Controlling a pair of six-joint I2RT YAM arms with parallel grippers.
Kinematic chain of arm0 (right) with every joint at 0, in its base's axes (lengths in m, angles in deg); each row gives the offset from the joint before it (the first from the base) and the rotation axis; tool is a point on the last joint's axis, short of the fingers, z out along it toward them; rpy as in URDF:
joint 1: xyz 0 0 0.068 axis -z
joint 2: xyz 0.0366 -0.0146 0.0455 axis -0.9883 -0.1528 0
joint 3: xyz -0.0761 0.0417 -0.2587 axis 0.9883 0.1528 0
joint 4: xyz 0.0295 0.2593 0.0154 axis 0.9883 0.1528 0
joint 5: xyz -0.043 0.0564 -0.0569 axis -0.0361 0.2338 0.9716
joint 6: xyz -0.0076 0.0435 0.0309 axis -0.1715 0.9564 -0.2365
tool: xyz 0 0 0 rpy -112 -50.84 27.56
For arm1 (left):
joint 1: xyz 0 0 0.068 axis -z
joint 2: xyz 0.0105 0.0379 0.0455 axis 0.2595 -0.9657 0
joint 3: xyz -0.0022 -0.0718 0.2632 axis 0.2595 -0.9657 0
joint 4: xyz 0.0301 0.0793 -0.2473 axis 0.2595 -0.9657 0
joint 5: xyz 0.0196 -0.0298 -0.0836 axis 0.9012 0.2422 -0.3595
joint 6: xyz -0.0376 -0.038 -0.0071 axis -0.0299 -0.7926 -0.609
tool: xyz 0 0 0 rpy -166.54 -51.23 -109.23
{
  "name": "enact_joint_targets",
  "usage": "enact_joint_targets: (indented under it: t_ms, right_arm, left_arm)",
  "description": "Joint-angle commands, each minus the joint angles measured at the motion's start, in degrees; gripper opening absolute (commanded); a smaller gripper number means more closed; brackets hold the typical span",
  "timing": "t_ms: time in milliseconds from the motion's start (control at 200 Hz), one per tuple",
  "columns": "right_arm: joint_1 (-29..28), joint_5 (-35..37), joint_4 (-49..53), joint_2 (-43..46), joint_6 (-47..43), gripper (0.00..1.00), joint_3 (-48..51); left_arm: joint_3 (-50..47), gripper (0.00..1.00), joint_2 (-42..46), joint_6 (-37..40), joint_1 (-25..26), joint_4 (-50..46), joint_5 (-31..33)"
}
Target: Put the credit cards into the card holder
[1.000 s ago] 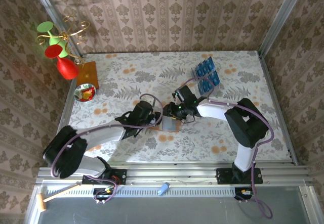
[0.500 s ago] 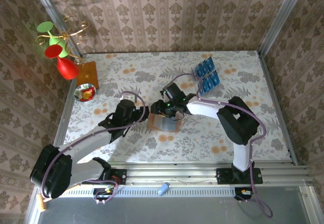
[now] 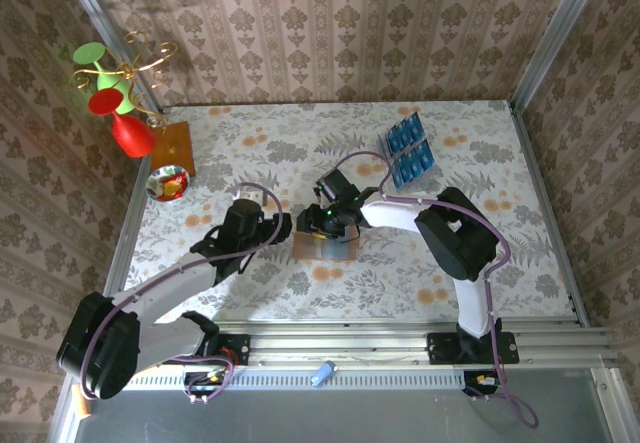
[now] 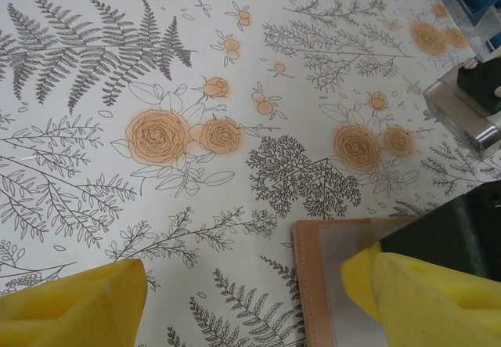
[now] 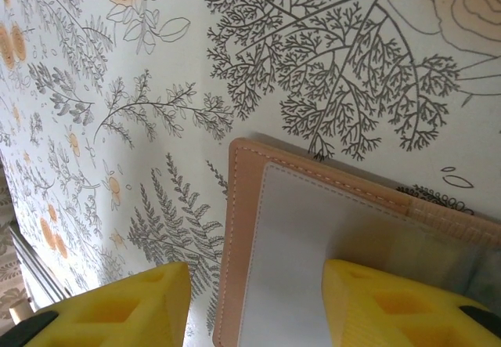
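Evidently loading has not begun: left pincer (image 4: pixel 244 308) and right pincer (image 5: pixel 250 308), both spread and empty, flank the open card holder (image 3: pixel 325 245) on the tabletop (image 3: pixel 250 143). The credit cards (image 3: pixel 408 151) wait well beyond the right pincer, which should fetch one.

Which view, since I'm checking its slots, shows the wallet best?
Right wrist: the wallet is close up, stitching and inner pocket plain. Left wrist catches one corner; top external shows it small, partly under the right arm.
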Motion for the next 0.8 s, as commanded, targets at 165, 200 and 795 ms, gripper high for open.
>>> enact_joint_targets:
  t_ms: [165, 200, 795]
  right_arm:
    - [1.73, 2.69, 7.80, 10.96, -4.74, 0.49, 0.17]
    - [2.00, 3.71, 8.29, 11.87, -5.30, 0.49, 1.14]
    - [1.80, 10.81, 8.62, 11.38, -10.26, 0.04, 9.58]
  left_arm:
    - [2.85, 0.77, -5.22, 0.54, 0.47, -1.63, -2.07]
    - [3.90, 0.77, -6.35, 0.91, 0.79, -2.03, -2.15]
    - [12.71, 0.79, -21.74, 7.93, 5.97, -7.34, 2.65]
